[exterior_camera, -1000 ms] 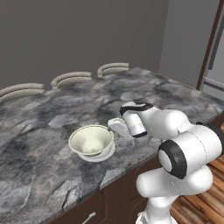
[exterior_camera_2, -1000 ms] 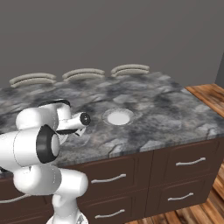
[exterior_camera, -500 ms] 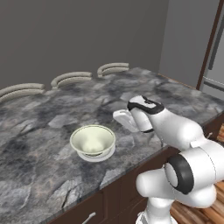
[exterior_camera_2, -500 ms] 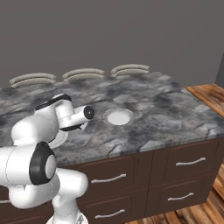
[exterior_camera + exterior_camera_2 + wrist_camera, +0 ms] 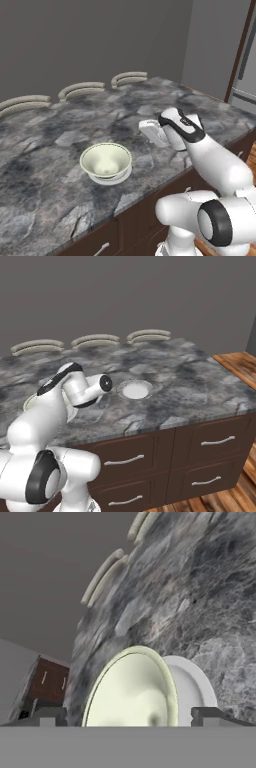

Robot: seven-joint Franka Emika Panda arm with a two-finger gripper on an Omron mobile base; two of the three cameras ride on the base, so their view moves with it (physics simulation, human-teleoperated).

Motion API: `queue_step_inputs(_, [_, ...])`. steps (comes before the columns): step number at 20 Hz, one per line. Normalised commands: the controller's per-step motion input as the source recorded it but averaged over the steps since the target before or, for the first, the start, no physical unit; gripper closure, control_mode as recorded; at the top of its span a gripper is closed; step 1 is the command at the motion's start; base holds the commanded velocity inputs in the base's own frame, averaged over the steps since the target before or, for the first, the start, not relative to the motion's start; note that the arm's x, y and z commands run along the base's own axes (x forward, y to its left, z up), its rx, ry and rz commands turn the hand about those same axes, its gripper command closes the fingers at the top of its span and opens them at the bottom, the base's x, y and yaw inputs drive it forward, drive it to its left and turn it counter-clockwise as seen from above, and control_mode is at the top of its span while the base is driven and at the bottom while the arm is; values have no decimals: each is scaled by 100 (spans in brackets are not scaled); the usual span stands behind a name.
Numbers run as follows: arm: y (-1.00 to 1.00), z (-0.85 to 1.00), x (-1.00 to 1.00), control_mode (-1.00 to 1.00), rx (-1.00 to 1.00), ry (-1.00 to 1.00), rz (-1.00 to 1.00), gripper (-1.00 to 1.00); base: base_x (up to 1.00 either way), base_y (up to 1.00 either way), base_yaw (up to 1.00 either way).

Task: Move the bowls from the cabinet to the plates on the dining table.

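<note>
Grey marbled dining table (image 5: pixel 55 130), cream-and-green bowl (image 5: pixel 105 160) upright, mouth up, on a white plate (image 5: pixel 192 684); gripper (image 5: pixel 130 717) wide, empty.

Both base cameras look down from behind the arm across the dining table (image 5: pixel 60 200), sharing its top; the hand camera sits close above its near edge.

Hidden and cut-off parts

We are seeing the bowl (image 5: pixel 29 402) mostly hiding behind the arm, showing just a rim.
</note>
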Motion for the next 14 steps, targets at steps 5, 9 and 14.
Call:
queue_step_inputs(5, [-11, 25, -27, -100, 7, 1, -13, -100, 0, 0, 0])
queue_step_inputs(9, [-9, 29, -14, -100, 12, 3, -17, -100, 0, 0, 0])
queue_step_inputs(14, [-10, 22, -5, -100, 10, 7, -17, -100, 0, 0, 0])
